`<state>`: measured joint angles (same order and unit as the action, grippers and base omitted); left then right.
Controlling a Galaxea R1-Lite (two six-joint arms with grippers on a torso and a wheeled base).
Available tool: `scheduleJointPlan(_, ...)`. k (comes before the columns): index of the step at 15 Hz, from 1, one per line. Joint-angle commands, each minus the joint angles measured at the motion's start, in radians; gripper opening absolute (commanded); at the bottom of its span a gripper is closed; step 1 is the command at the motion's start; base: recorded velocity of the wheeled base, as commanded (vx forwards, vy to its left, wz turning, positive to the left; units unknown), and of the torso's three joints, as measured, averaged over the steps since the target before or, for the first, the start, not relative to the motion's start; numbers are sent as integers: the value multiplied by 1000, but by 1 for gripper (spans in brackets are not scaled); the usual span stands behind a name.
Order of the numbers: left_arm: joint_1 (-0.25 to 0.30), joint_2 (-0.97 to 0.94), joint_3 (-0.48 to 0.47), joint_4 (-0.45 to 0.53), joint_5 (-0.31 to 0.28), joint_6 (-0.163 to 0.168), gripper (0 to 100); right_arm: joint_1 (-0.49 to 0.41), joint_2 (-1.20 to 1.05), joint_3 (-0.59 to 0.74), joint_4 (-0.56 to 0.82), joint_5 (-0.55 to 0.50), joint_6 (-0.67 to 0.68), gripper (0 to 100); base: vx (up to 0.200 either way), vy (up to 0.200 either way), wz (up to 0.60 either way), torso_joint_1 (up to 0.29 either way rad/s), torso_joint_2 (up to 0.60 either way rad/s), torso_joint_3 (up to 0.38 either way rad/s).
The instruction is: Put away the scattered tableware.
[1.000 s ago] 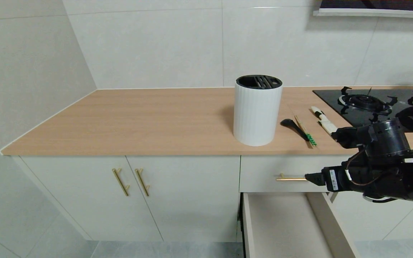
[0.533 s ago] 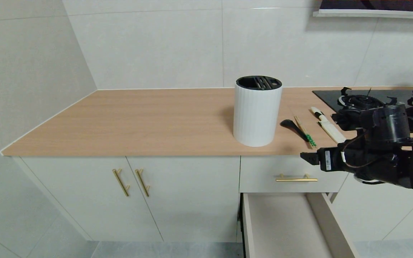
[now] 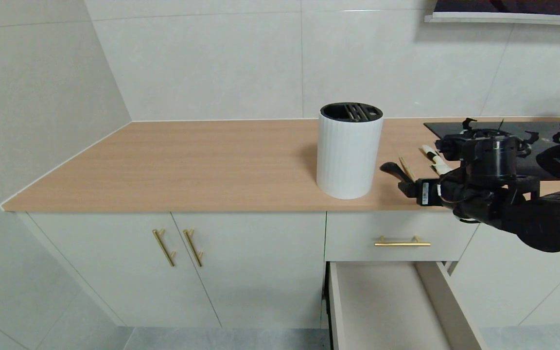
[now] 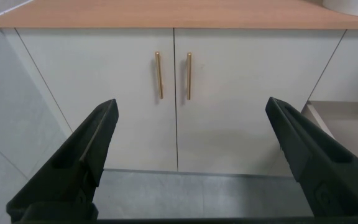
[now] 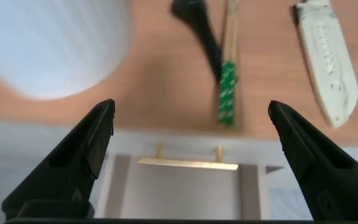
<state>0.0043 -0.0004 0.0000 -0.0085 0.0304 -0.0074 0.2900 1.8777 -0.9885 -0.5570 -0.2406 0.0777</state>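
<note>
A black spoon (image 3: 390,167), a pair of chopsticks (image 3: 406,167) with green ends, and a white knife (image 3: 431,153) lie on the wooden countertop (image 3: 212,165), right of a white ribbed holder (image 3: 349,153) with a black slotted top. My right gripper (image 3: 405,186) hangs open at the counter's front edge, just above the near ends of the spoon and chopsticks. The right wrist view looks down between the wide-set fingers of that gripper (image 5: 191,180) at the spoon (image 5: 199,32), chopsticks (image 5: 228,81), knife (image 5: 328,62) and holder (image 5: 48,43). My left gripper (image 4: 191,162) is open and low before the cabinet doors.
Below the counter, a shut drawer with a gold handle (image 3: 401,241) sits above a pulled-out lower drawer (image 3: 387,301). A black gas hob (image 3: 503,138) lies at the right. Two cabinet doors with gold handles (image 4: 173,74) stand at the left.
My right arm has risen from drawer height to the counter's edge and moved forward and left, now covering the near ends of the spoon and chopsticks. The tableware has not moved.
</note>
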Motion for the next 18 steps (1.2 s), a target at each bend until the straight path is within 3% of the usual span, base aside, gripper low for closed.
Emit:
scheduleJointPlan(1, 0, 0, 0, -1, 0, 0, 100, -22, 67, -7, -7, -5, -4, 100, 0, 0, 0, 0, 0, 0)
scheduleJointPlan(13, 0, 0, 0, -1, 0, 0, 100, -52, 140, -67, -9, -23, 4, 100, 0, 0, 0, 0, 0, 0)
scheduleJointPlan(14, 0, 0, 0, -1, 0, 0, 100, -54, 146, -67, -9, -23, 4, 0, 0, 0, 0, 0, 0, 0)
scheduleJointPlan(18, 0, 0, 0, -1, 0, 0, 100, -54, 144, -67, -9, -23, 5, 0, 0, 0, 0, 0, 0, 0)
